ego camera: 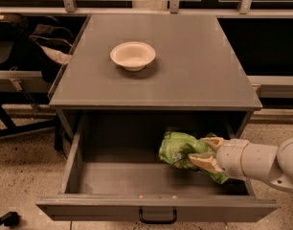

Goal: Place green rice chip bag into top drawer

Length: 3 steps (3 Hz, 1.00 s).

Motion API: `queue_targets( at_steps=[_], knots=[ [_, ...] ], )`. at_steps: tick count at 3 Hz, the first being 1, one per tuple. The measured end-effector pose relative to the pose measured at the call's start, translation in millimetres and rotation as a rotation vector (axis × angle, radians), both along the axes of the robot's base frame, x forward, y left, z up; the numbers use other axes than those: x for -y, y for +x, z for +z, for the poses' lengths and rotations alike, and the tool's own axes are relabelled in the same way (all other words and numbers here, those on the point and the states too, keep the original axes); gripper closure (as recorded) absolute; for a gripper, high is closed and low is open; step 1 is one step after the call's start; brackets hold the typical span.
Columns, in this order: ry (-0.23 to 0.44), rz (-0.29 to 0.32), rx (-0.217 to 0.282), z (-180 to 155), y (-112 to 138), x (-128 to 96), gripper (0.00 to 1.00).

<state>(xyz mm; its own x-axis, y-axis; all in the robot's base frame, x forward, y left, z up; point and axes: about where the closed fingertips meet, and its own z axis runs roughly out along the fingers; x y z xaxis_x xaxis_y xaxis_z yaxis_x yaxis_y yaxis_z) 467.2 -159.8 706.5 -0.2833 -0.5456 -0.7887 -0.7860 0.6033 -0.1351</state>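
Observation:
The green rice chip bag [181, 148] is crinkled and sits inside the open top drawer [156, 207], toward its right side, a little above or on the drawer floor. My gripper [206, 152] reaches in from the right on a white arm. Its tan fingers [202, 161] are opening around the right part of the bag, one above and one below. The drawer is pulled fully out, with its black handle [157, 218] at the front centre.
A cream-white bowl [132, 55] stands on the grey cabinet top [194, 71]. Dark chairs and a bag [39, 42] stand to the left of the cabinet. Speckled floor lies around the cabinet, and a window frame runs behind it.

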Motion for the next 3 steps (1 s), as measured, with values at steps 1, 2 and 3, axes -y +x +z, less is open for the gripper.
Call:
queue_targets(
  at_steps=[1, 2, 3],
  knots=[
    [0.0, 0.0, 0.0, 0.0, 0.0, 0.0, 0.07],
    [0.0, 0.0, 0.0, 0.0, 0.0, -0.1, 0.0],
    [0.0, 0.0, 0.0, 0.0, 0.0, -0.1, 0.0]
  ],
)
